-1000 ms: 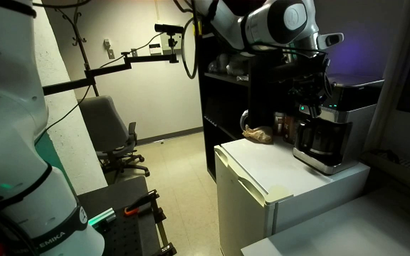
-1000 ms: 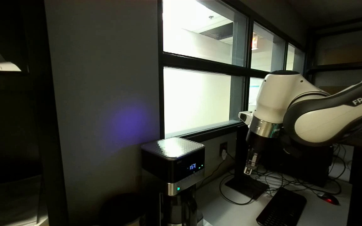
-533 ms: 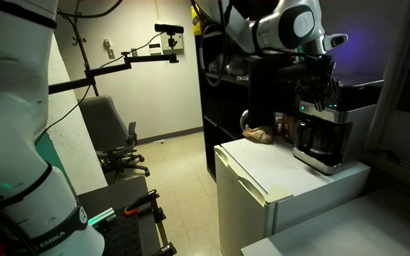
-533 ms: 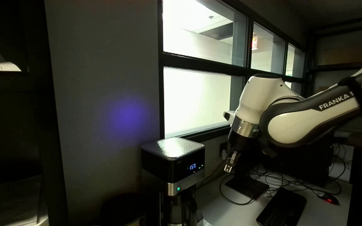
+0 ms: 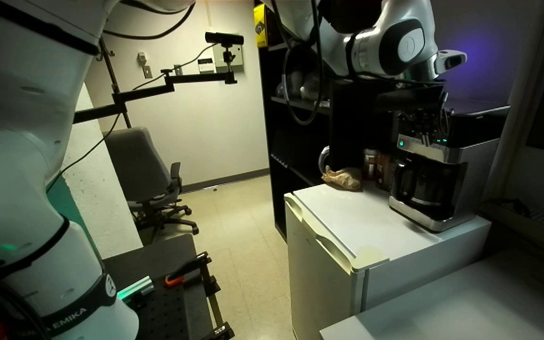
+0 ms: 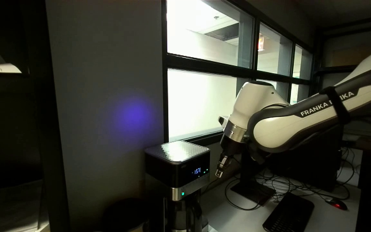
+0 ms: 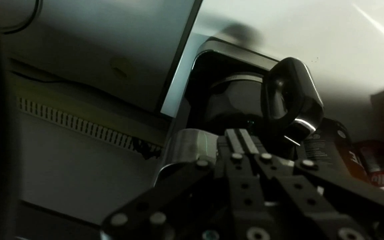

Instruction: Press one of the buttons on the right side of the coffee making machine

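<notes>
The coffee making machine (image 5: pixel 477 174) is black and silver and stands upright on the white cabinet. It also shows in an exterior view (image 6: pixel 179 174), with a lit display (image 6: pixel 197 170) and small green lit marks (image 6: pixel 205 170) at its front right. The dark carafe (image 5: pixel 425 184) sits inside it. My gripper (image 5: pixel 426 141) is in front of the machine's upper front, with its fingertips pointing down. In an exterior view my gripper (image 6: pixel 218 174) is apart from the machine's front, at about panel height. In the wrist view my gripper (image 7: pixel 238 131) is shut and empty, with its pads side by side.
The white cabinet (image 5: pixel 347 212) bears the machine, a crumpled brown bag (image 5: pixel 343 178) and cans (image 5: pixel 370 163). The carafe's handle (image 7: pixel 293 93) sticks out in front. A dark shelf (image 5: pixel 295 141) stands behind. A keyboard (image 6: pixel 290 212) and cables lie on the desk (image 6: pixel 230 219).
The arm and gripper have moved toward the machine, leftward in an exterior view, closing much of the distance to its front. The gripper looks shut throughout. The machine has not moved.
</notes>
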{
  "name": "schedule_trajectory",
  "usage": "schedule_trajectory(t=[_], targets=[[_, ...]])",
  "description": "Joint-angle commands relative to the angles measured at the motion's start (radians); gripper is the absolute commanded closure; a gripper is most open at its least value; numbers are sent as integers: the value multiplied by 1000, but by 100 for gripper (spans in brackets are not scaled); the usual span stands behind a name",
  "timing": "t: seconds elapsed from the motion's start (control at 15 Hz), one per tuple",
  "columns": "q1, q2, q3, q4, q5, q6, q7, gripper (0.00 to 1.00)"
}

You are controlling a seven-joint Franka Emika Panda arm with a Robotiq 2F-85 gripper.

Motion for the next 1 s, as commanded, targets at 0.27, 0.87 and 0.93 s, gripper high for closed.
schedule_trajectory(t=[0.27, 0.87, 0.93], targets=[[22, 108, -17, 146, 22, 27, 55, 100], [31, 186, -24, 236, 19, 24, 78, 100], [32, 191, -24, 241, 19, 25, 78, 100]])
